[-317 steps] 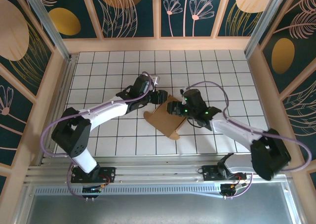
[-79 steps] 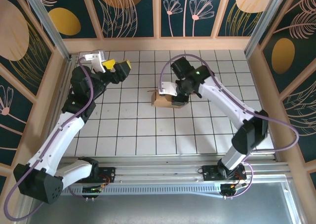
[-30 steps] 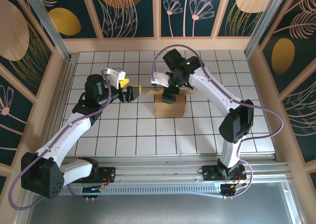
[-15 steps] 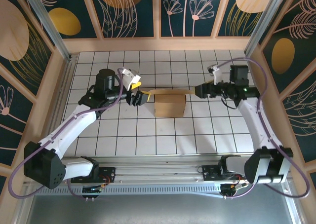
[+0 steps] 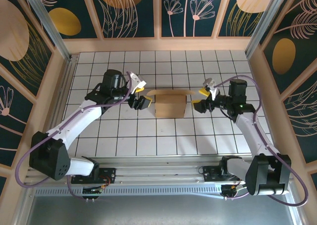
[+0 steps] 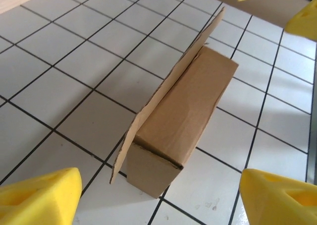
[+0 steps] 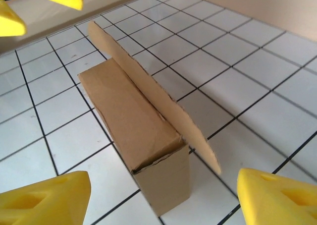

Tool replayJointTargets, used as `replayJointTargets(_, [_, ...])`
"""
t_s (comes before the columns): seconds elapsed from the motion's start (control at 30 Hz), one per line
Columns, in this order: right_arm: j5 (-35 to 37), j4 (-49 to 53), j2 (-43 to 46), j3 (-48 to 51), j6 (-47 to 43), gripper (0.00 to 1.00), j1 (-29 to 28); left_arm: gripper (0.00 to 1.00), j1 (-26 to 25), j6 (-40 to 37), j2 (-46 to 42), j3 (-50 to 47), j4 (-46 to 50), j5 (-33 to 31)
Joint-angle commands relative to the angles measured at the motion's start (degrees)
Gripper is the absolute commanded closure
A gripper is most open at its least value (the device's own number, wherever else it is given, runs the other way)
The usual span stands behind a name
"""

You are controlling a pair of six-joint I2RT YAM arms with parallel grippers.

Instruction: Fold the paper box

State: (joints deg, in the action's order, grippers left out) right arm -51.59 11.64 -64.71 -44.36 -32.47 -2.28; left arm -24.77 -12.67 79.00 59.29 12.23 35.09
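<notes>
**Desk:** Where is the paper box (image 5: 170, 106) from above?

**Operator:** I see it on the white tiled table (image 5: 124, 131), about the middle, squarely between my two hands. The left hand (image 5: 142, 96) is just off its left end and the right hand (image 5: 200, 98) just off its right end. Neither touches it.

**Desk:** How are the hands set?

**Operator:** Both are spread wide with nothing between the fingers. On the left wrist camera my yellow fingertips (image 6: 39, 195) sit in the two lower corners, and the box's near end lies between and beyond them. The right wrist camera shows the same.

**Desk:** And the lid flap (image 5: 171, 91)? From above I read a thin strip along the far edge.

**Operator:** The wrist cameras tell me more. It stands up off one long top edge, leans slightly away from the body, and runs a little longer than the body at both ends. The body is a closed, long, low block.

**Desk:** Are the ends shut?

**Operator:** The left wrist shows its near end shut with a clean seam. The right wrist shows its end shut too, though the top edge there looks ragged and slightly gapped. In each wrist view I can also see the opposite hand's yellow tips past the far end of the box.
</notes>
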Motion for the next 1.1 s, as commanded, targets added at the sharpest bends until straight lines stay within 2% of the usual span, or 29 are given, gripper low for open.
replayJointTargets(0.0, [-2.3, -4.2, -2.1, -1.2, -5.4, 0.23, 0.2, 0.22, -0.1, -2.7, 3.1, 1.9, -1.0, -1.7])
replayJointTargets(0.33, [-6.0, -0.5, -10.5, -7.2, -8.2, 0.41, -0.8, 0.44, -0.3, 0.0, 5.4, 1.8, -5.5, -0.1])
replayJointTargets(0.57, [-5.6, -0.2, -13.9, -10.0, -8.9, 0.49, -3.3, 0.51, -0.6, 0.2, 7.9, 3.7, -4.4, 1.0])
replayJointTargets(0.87, [-5.0, 3.9, -16.5, -12.5, -11.2, 0.66, -4.4, 0.66, -1.3, 0.8, 9.0, 5.6, -4.2, 2.2])
replayJointTargets(1.07, [-2.9, 4.4, -15.3, -11.8, -10.7, 0.67, -4.4, 0.70, -1.9, 0.4, 9.3, 6.1, -2.1, 0.1])
